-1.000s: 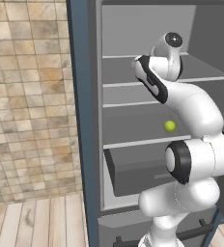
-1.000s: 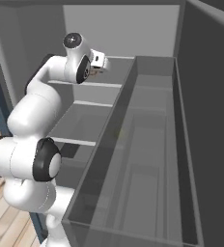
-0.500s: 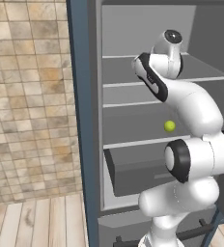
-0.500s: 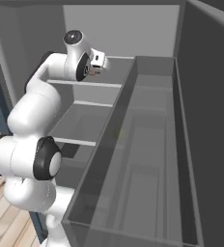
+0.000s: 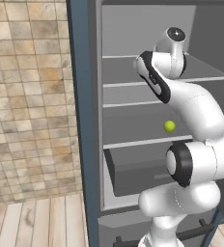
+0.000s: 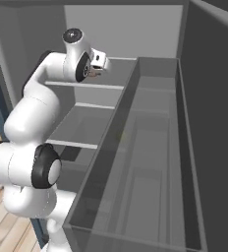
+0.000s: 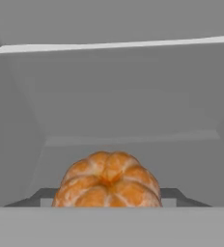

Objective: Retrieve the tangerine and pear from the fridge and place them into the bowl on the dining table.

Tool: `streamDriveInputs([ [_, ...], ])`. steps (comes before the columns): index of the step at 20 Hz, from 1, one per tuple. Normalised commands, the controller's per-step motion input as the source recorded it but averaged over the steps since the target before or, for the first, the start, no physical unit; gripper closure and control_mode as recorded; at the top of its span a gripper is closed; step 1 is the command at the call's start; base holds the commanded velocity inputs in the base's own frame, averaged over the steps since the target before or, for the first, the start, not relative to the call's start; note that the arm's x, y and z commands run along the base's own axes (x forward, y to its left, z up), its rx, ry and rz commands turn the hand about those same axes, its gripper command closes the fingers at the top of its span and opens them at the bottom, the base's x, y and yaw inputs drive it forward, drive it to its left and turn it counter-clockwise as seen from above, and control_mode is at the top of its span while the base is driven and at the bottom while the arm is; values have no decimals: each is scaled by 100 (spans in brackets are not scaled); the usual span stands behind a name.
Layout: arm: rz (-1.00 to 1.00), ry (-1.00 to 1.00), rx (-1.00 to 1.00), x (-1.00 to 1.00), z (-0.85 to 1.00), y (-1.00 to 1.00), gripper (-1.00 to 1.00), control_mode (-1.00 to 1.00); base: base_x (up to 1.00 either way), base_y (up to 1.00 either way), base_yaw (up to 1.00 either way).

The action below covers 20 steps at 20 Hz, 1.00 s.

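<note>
The fridge (image 5: 133, 116) stands open, the arm reaching onto an upper shelf. On a lower shelf the pear (image 5: 169, 126) sits untouched. In the hand view the tangerine (image 7: 107, 181) lies right between the dark fingertips (image 7: 36, 195) of the gripper (image 7: 107, 198), which looks clenched on it. By my judgement, 1 of 2 fruits is grasped but not yet out; both must reach the bowl.

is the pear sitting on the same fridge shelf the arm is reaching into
No, the pear lies on a lower shelf, while the arm reaches into the shelf above it.
</note>
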Motion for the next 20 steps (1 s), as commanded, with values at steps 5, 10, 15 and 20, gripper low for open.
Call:
streamDriveInputs([
  [5,0,-11,0,-100,0,0,100,-100,0,0,0],
  [10,0,-16,0,-100,0,0,100,-100,0,0,0],
  [15,0,-9,0,-100,0,0,100,-100,0,0,0],
  [20,0,-2,0,-84,4,-8,100,-100,0,0,0],
])
